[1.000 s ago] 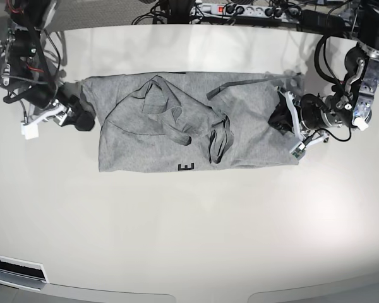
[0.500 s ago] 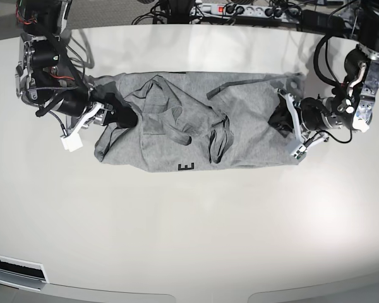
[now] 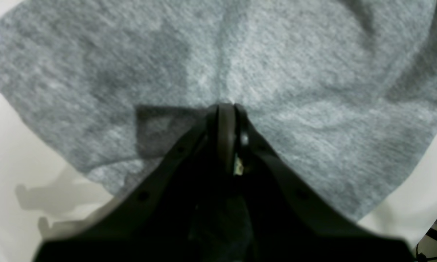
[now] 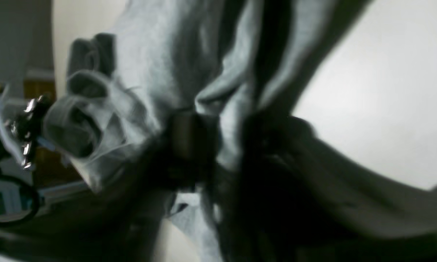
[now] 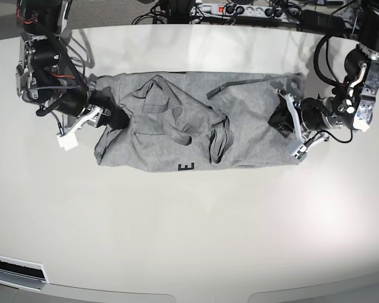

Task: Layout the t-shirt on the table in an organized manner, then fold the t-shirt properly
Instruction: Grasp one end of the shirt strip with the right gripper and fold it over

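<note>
Just moved in from off the cloth: right end effector (image 5: 110, 118), now pushed onto the end of the t-shirt (image 5: 177, 148) that is nearer the left edge of the table (image 5: 189, 240) in the base view. Stood wide a second ago and well clear of the shirt; closing in now around a bunch of grey cloth. In the right wrist view, cloth between the jaws, but not gripped yet.

No change at the other end. Left end effector (image 5: 283, 121) still pinched all the way shut on the shirt's edge, jaws together with grey cloth caught at the tip, seen plainly in the left wrist view.

Still lying long and crumpled across the back part of the table, near the far edge, with folds and a sleeve bunched up in the middle and a bit of black letter showing at the near hem. A little more scrunched at the left end than before.

Probably means both ends about to be held at last. Next likely: a brief grip with the right end effector, then let go. No folding started yet; laying out not done. Could slip if only a thin bit of cloth is caught.
</note>
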